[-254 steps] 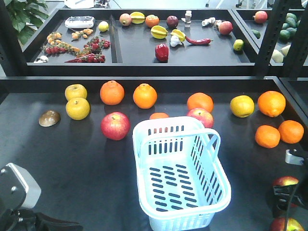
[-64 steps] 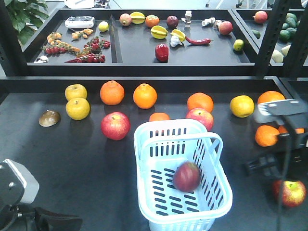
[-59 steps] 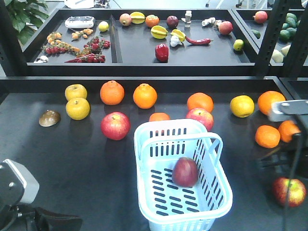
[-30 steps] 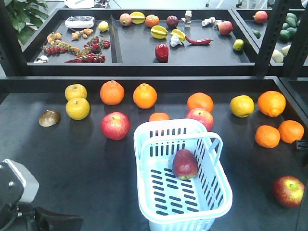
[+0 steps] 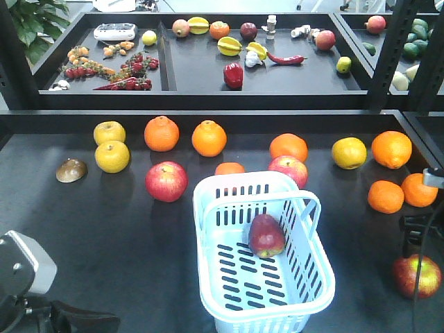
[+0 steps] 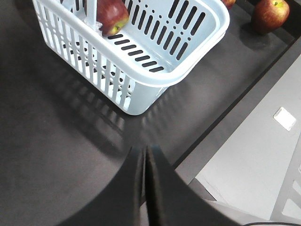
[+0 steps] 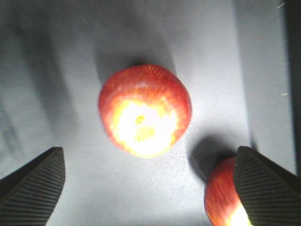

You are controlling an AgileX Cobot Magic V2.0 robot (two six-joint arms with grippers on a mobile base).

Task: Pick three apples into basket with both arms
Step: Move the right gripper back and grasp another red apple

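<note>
1. My right hand point(image 7: 148, 160) hangs spread wide and holds nothing. An apple point(image 7: 145, 110) lies squarely between its fingers point(image 7: 33, 183), stem end up. It is round, so no axis matters, and this arm is nearer.
2. A second apple point(image 7: 225, 200) sits toward that hand's right.
3. My left hand point(image 6: 145, 188) is clenched and empty, short of the basket point(image 6: 155, 80), which holds a third apple point(image 6: 112, 14).
4. I can read no labels or writing.

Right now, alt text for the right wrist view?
A red apple with a yellow patch sits on the dark table, centred under the open right gripper, whose fingers frame the lower corners. A second apple shows partly at lower right, behind the right finger.
</note>
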